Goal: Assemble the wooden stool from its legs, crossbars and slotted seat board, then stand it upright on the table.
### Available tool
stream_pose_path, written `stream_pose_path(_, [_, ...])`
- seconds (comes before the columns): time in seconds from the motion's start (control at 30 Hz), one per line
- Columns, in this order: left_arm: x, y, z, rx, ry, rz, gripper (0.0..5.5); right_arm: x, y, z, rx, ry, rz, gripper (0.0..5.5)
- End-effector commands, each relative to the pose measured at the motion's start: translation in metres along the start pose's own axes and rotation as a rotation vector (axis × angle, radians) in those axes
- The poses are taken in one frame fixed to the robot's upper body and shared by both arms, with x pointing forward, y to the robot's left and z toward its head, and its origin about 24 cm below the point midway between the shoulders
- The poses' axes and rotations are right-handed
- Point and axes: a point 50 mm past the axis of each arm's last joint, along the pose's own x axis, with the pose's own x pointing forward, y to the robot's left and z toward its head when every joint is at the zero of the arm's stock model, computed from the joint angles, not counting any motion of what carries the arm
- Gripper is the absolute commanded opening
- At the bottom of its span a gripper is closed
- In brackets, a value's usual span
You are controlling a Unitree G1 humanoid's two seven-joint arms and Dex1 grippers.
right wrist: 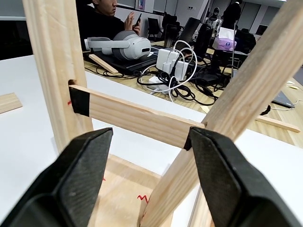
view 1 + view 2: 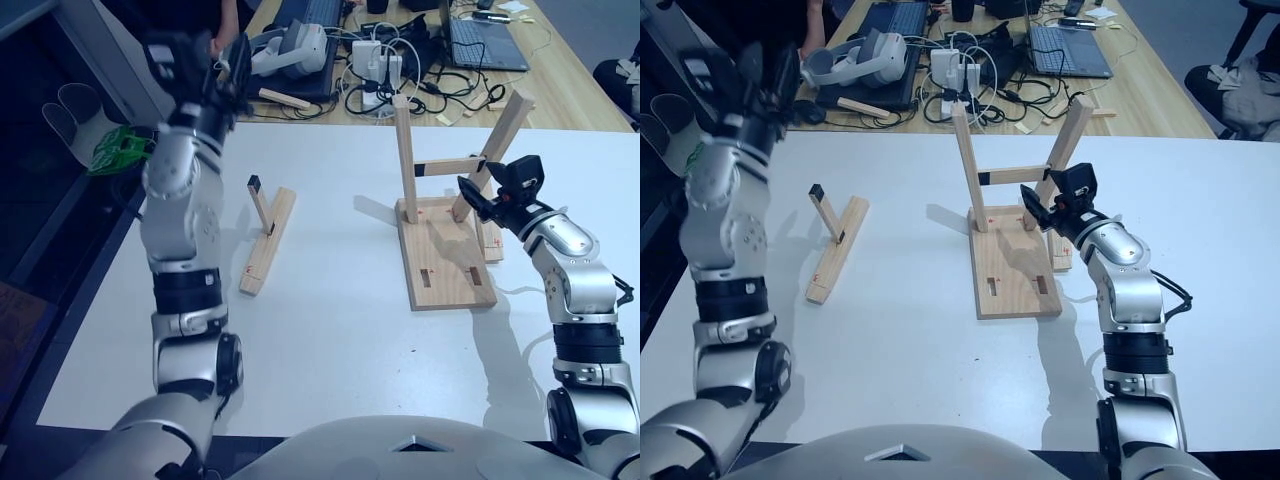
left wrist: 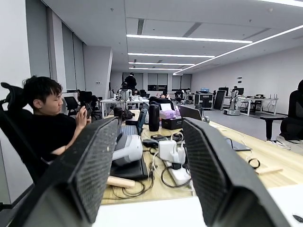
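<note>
The slotted seat board (image 2: pixel 445 270) lies flat on the white table (image 2: pixel 330 340). One leg (image 2: pixel 405 160) stands upright in it. A second leg (image 2: pixel 497 145) leans to the right, and a black-tipped crossbar (image 2: pixel 450 166) joins the two. My right gripper (image 2: pixel 490 192) is open at the lower part of the leaning leg (image 1: pixel 246 90), its fingers (image 1: pixel 80 179) spread, with the crossbar (image 1: pixel 137 118) just beyond. Another leg (image 2: pixel 268 242) lies on the table to the left with a short crossbar (image 2: pixel 258 198) sticking up. My left gripper (image 2: pixel 210 65) is raised high over the table's far left corner, open and empty.
A further wooden piece (image 2: pixel 493 245) lies along the seat board's right edge. Behind the table is a desk with laptops, a headset (image 2: pixel 290 48), a power strip (image 2: pixel 375 60), cables and a loose wooden stick (image 2: pixel 285 98). A green object (image 2: pixel 120 148) sits off the table's left edge.
</note>
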Motion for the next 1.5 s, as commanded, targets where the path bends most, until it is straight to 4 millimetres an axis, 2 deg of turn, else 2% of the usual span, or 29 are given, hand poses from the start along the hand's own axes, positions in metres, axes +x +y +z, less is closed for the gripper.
stream_pose_path(0.03, [0.003, 0.004, -0.022, -0.046, 0.178, -0.001, 2.49, 0.0, 0.001, 0.003, 0.011, -0.004, -0.003, 3.0])
stream_pose_path(0.1, [-0.014, 0.007, -0.067, -0.095, 0.393, 0.041, 2.49, 0.001, 0.001, 0.003, 0.011, -0.003, 0.001, 3.0])
stream_pose_path(0.17, [-0.032, 0.009, -0.1, -0.135, 0.56, 0.084, 2.49, 0.002, 0.001, 0.003, 0.008, -0.003, 0.005, 3.0])
stream_pose_path(0.3, [-0.055, 0.017, -0.138, -0.106, 0.717, 0.145, 2.49, 0.002, 0.002, 0.003, 0.009, -0.002, 0.008, 3.0])
stream_pose_path(0.37, [-0.058, 0.018, -0.143, -0.091, 0.733, 0.147, 2.49, 0.003, 0.002, 0.003, 0.007, -0.001, 0.013, 3.0])
stream_pose_path(0.5, [-0.045, 0.011, -0.129, -0.102, 0.669, 0.105, 2.49, 0.003, 0.001, 0.003, 0.009, 0.002, 0.008, 3.0])
stream_pose_path(0.6, [-0.031, 0.004, -0.111, -0.118, 0.6, 0.072, 2.49, 0.003, 0.002, 0.002, 0.013, 0.001, 0.006, 3.0])
stream_pose_path(0.8, [0.009, -0.006, -0.039, -0.157, 0.349, 0.017, 2.49, 0.002, 0.001, 0.001, 0.023, 0.0, -0.001, 3.0])
stream_pose_path(0.87, [0.015, -0.007, -0.027, -0.157, 0.316, 0.002, 2.49, 0.002, 0.002, 0.001, 0.026, -0.002, -0.003, 3.0])
stream_pose_path(0.93, [0.012, -0.007, -0.036, -0.15, 0.361, 0.003, 2.49, 0.002, 0.002, 0.001, 0.028, -0.003, -0.004, 3.0])
stream_pose_path(1.1, [-0.037, 0.008, -0.126, -0.117, 0.669, 0.101, 2.49, 0.004, 0.003, 0.003, 0.029, -0.009, -0.004, 3.0])
stream_pose_path(1.17, [-0.05, 0.014, -0.142, -0.136, 0.713, 0.139, 2.49, 0.005, 0.003, 0.003, 0.027, -0.009, -0.001, 3.0])
stream_pose_path(1.2, [-0.049, 0.014, -0.142, -0.151, 0.703, 0.141, 2.49, 0.005, 0.002, 0.003, 0.026, -0.009, -0.001, 3.0])
stream_pose_path(1.33, [-0.025, 0.003, -0.114, -0.209, 0.563, 0.071, 2.49, 0.004, 0.0, 0.003, 0.025, -0.009, -0.013, 3.0])
stream_pose_path(1.4, [-0.011, 0.002, -0.092, -0.251, 0.476, 0.07, 2.49, 0.004, 0.0, 0.003, 0.025, -0.01, -0.017, 3.0])
stream_pose_path(1.5, [0.007, 0.019, -0.054, -0.327, 0.352, 0.128, 2.49, 0.003, -0.001, 0.003, 0.026, -0.012, -0.021, 3.0])
